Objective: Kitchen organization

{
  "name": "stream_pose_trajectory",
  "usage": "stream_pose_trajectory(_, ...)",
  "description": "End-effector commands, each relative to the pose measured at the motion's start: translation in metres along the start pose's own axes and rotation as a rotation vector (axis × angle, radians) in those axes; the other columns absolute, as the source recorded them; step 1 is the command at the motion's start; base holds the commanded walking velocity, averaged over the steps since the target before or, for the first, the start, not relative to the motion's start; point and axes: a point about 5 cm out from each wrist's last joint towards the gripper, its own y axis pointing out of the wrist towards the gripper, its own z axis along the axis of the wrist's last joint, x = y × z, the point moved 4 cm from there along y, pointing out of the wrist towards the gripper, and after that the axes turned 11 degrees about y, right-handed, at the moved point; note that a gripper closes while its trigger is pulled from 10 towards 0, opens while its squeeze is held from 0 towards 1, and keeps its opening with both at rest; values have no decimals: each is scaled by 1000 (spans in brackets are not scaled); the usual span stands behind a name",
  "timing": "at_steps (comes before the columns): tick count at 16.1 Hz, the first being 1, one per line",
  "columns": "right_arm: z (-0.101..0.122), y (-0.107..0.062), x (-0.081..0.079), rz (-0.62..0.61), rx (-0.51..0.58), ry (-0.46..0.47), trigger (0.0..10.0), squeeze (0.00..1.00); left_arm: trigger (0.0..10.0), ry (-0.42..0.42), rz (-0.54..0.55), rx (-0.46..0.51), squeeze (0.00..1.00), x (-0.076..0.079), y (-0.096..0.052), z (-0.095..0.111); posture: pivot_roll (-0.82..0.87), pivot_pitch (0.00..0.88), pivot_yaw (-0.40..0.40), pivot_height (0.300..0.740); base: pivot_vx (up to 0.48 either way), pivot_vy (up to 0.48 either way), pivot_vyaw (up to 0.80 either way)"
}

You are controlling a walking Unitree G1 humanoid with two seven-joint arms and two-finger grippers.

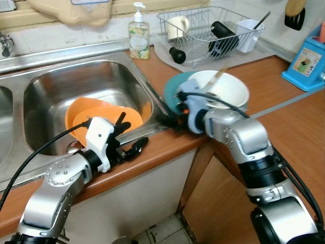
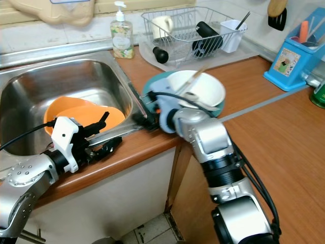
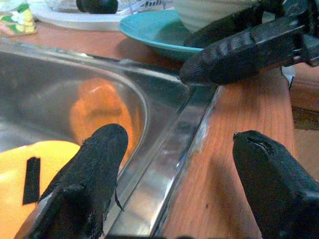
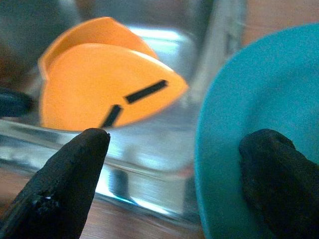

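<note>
Orange plates [image 1: 109,116] lie mid-left in the steel sink [image 1: 56,86], partly hidden by the left gripper [image 1: 131,138], fingers apart, holding nothing; wrist views: right gripper [image 4: 174,184] spread wide, one finger over the teal plate [image 4: 249,114] rim; white bowl [image 3: 209,11] cut off.

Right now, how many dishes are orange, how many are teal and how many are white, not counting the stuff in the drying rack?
Orange: 2, the orange bowls stacked in the sink
Teal: 1, the teal plate on the counter
White: 1, the white bowl sitting on that plate
Total: 4
</note>
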Motion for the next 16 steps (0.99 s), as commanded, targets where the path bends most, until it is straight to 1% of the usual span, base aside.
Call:
stream_pose_trajectory(1, 0, 0, -9, 43, 0, 1, 10000, 0, 10000, 18, 7, 6, 0, -2, -2, 5, -61, 0, -17, 740, 0, 0, 0)
stream_pose_trajectory(3, 4, -1, -21, 96, 21, -17, 10000, 0, 10000, 23, 13, 8, 0, -4, -2, 6, -63, 0, -11, 740, 0, 0, 0)
stream_pose_trajectory(4, 5, -1, -23, 103, 25, -23, 10000, 0, 10000, 24, 14, 8, 0, -5, -2, 7, -63, 0, -11, 740, 0, 0, 0)
stream_pose_trajectory(5, 6, -3, -26, 121, 33, -40, 10000, 0, 10000, 26, 17, 10, 0, -6, -1, 8, -65, 0, -6, 740, 0, 0, 0)
stream_pose_trajectory(7, 7, -7, -28, 136, 55, -81, 10000, 0, 10000, 31, 23, 3, 0, -7, 2, 6, -74, 0, 7, 740, 0, 0, 0)
stream_pose_trajectory(8, 11, -11, -30, 151, 93, -105, 10000, 0, 10000, 32, 25, 5, 0, -8, 3, 6, -82, 0, 22, 740, 0, 0, 0)
stream_pose_trajectory(9, 19, -20, -34, 185, 149, -113, 10000, 0, 10000, 26, 24, 13, 0, -8, 5, 7, -89, 0, 31, 740, 0, 0, 0)
stream_pose_trajectory(11, 43, -35, -39, 231, 293, -74, 10000, 0, 10000, 29, 14, 18, 0, -9, 8, 8, -97, 0, 44, 740, 0, 0, 0)
stream_pose_trajectory(12, 57, -42, -34, 197, 372, -70, 10000, 0, 10000, 30, 8, 28, 0, -9, 9, 10, -99, 0, 47, 740, 0, 0, 0)
stream_pose_trajectory(13, 71, -50, -19, 111, 445, -84, 10000, 0, 10000, 24, 0, 46, 0, -7, 11, 13, -104, 0, 54, 740, 0, 0, 0)
stream_pose_trajectory(14, 75, -53, -11, 65, 468, -86, 10000, 0, 10000, 20, -5, 54, 0, -7, 12, 15, -105, 0, 55, 740, 0, 0, 0)
stream_pose_trajectory(15, 86, -62, 12, -54, 521, -76, 10000, 0, 10000, 20, -20, 65, 0, -4, 14, 17, -109, 0, 58, 740, 0, 0, 0)
stream_pose_trajectory(16, 93, -74, 34, -143, 568, -47, 10000, 0, 10000, 22, -31, 71, 0, -2, 16, 18, -112, 0, 59, 740, 0, 0, 0)
